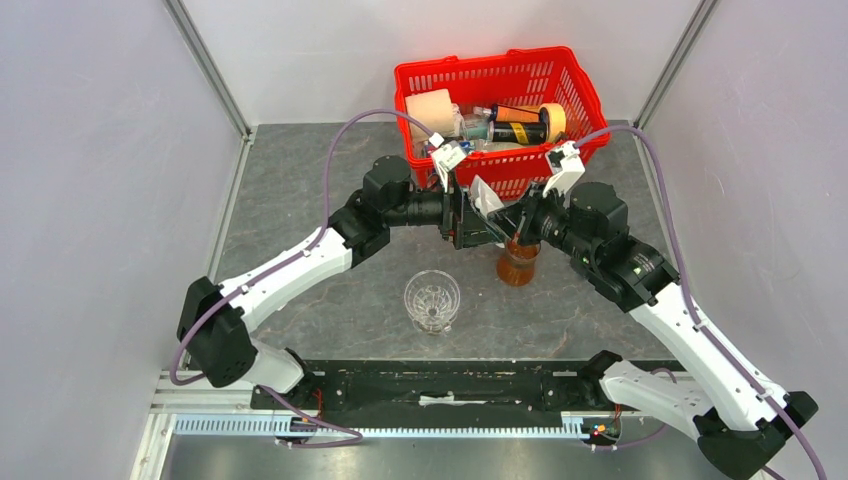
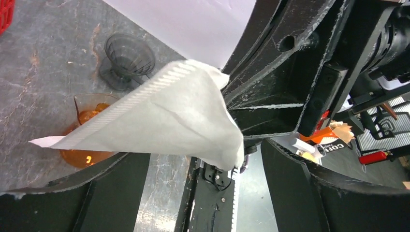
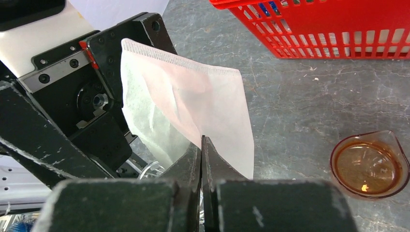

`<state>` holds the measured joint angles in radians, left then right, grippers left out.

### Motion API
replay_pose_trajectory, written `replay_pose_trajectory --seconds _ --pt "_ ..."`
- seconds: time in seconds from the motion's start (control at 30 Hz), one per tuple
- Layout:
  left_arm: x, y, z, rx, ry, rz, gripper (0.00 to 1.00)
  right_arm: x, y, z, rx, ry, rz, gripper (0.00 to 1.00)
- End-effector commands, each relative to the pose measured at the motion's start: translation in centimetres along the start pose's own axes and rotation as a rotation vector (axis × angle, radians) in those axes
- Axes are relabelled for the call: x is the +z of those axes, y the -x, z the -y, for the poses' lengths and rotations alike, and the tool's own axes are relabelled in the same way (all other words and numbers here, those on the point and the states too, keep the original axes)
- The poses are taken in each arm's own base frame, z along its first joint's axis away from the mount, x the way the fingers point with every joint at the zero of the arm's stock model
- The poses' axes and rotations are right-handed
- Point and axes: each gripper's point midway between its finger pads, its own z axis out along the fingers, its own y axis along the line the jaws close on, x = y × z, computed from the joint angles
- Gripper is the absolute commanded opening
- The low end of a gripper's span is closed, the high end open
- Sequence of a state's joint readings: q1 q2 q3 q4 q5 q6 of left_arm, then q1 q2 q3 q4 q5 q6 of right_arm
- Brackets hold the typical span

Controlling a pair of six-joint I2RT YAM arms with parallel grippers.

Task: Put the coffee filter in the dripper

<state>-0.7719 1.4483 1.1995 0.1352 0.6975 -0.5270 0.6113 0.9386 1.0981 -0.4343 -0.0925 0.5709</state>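
Filter (image 3: 188, 106) is hanging in the air between the two hands. The right gripper (image 3: 202, 145) is pinching its lower edge with jaws pressed tight together, and the paper is fanning up and away from that pinch. The left gripper (image 1: 462, 215) is facing it nose to nose from the other side. In its own wrist view its fingers are standing wide apart with the puffed paper between them, so it is reading as spread rather than gripping, though I cannot tell whether either finger is brushing the paper. The dripper (image 1: 432, 300) is standing upright on the table (image 1: 300, 200), below both hands and back from them toward the arm bases. It is sitting on the right gripper's side of the meeting point, well apart from the filter. The filter's crimped seam is lying roughly level rather than pointing down, so its long axis is running across the dripper's mouth, not into it. The right gripper is sitting slightly nearer the dripper, and it is doing the holding. The coming move is probably calling for the left hand to take the paper from the right one. The tumbler (image 1: 517, 265) of brown liquid is standing just beneath the right gripper, so a straight descent from here is looking risky.
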Motion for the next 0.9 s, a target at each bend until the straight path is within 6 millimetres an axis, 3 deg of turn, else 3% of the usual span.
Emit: replay_pose_trajectory --seconds 0.0,0.1,0.23,0.43,0.57,0.7,0.87 --pt "-0.9 3.1 0.2 0.078 0.084 0.094 0.91 0.0 0.1 -0.9 0.008 0.045 0.002 0.00" --pt "-0.9 3.3 -0.6 0.049 0.136 0.111 0.87 0.3 0.3 0.2 0.008 -0.011 0.022 0.00" --pt "-1.3 3.4 -1.6 0.028 0.215 0.134 0.70 0.4 0.8 1.2 0.001 -0.070 0.045 0.00" --pt "-3.1 4.0 -4.8 0.043 0.509 0.214 0.66 0.6 0.9 2.5 -0.006 -0.132 0.057 0.00" --pt "-3.4 4.1 -4.8 0.080 0.577 0.233 0.66 0.9 0.9 3.2 -0.010 -0.171 0.061 0.00" --pt "-2.5 4.0 -4.4 0.110 0.598 0.230 0.65 1.5 0.9 3.3 -0.009 -0.177 0.053 0.00" --pt "-2.1 4.4 -4.7 0.131 0.669 0.251 0.55 1.7 0.9 3.6 -0.013 -0.191 0.052 0.00"
